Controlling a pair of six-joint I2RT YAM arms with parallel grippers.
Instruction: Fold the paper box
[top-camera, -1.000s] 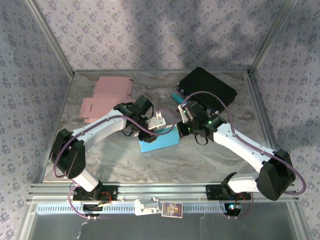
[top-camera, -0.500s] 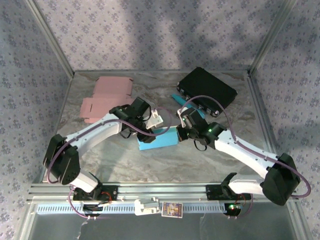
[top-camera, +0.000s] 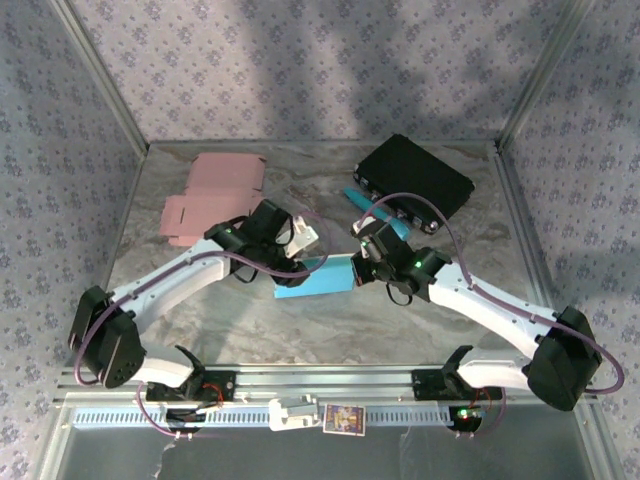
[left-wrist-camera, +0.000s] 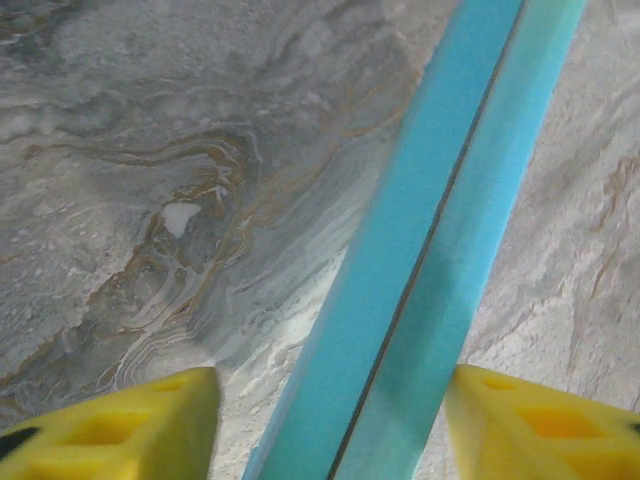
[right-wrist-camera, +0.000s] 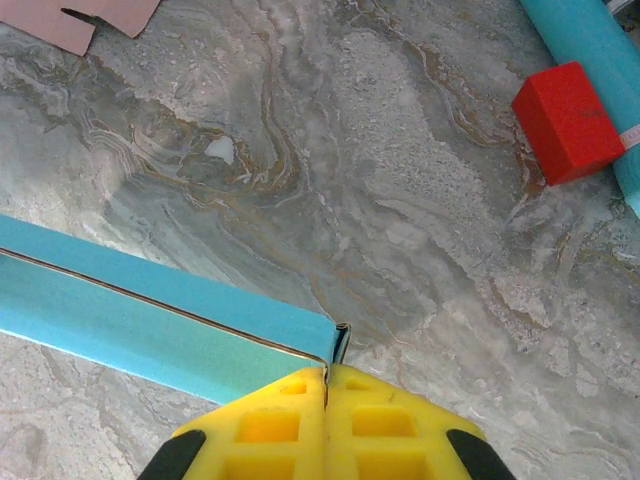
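Two grippers work at the one blue paper box (top-camera: 315, 280), which stands up near the middle of the marbled table (top-camera: 420, 320), between the arms. The right gripper (right-wrist-camera: 326, 395) is closed tight, its yellow fingertips (right-wrist-camera: 270, 425) pressed together just where the box's end corner and the dark seam between its layers run in. It looks to be pinching a thin paper wall there, most likely to anchor that end so the box cannot slide or spring apart. The left gripper (left-wrist-camera: 328, 425) stands spread over the box farther along its length, one yellow finger on each side of the blue strip. Bare table shows between the left finger and the paper, so it grips nothing. That straddling pose reads as a release or a re-aim along the fold, with the jaws wide enough to span both edges. The box seems only partly formed, though its walls stand up, so folding work remains. A pink flat box blank (top-camera: 215, 195) waits at the far left and a black case (top-camera: 415, 180) at the far right. A red block (right-wrist-camera: 567, 122) beside a teal tube (right-wrist-camera: 590, 50) lies well apart from the grip.
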